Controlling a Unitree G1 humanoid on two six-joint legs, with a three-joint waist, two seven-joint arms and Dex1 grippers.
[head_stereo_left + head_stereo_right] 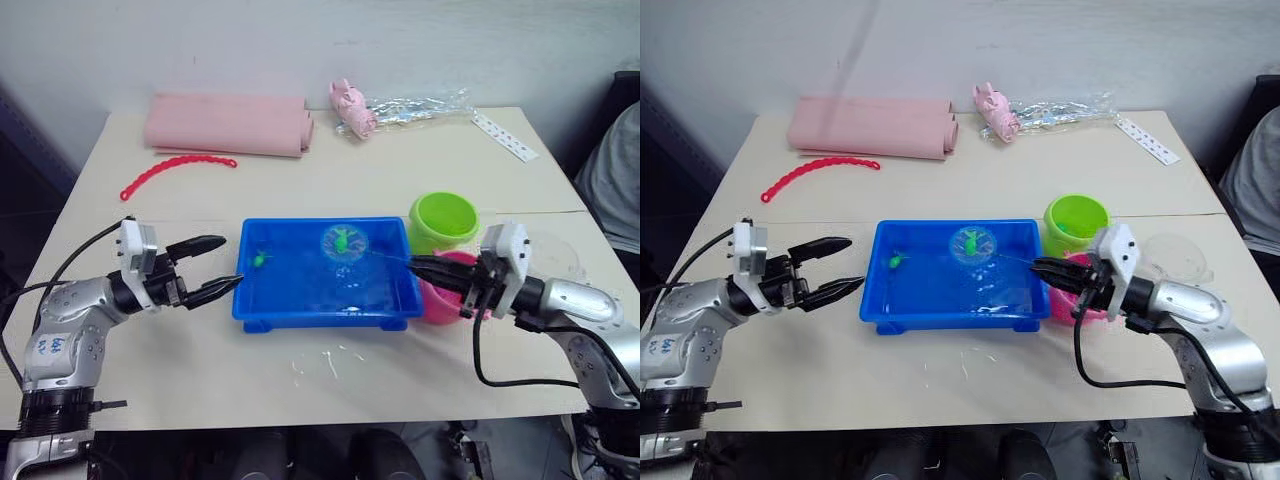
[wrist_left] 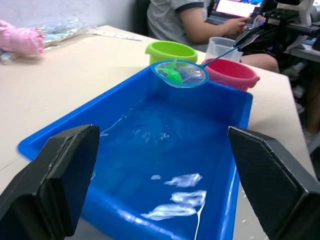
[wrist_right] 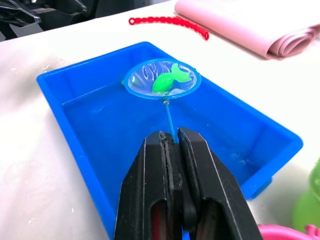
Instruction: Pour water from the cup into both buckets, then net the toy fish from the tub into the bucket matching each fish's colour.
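Office-like test room: plain white wall (image 1: 400, 40), beige table (image 1: 330, 170), seated person (image 2: 200, 20) (laptop (image 2: 235, 7) open).

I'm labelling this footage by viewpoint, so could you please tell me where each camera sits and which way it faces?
Left and right eye views: on the head, looking forward and down at the table; both arms show, left pincer open, right pincer gripping the net.
Left wrist view: along its two black fingers across the blue tub toward both buckets.
Right wrist view: along its shut fingers at the net.
Shared: net holding a green fish.
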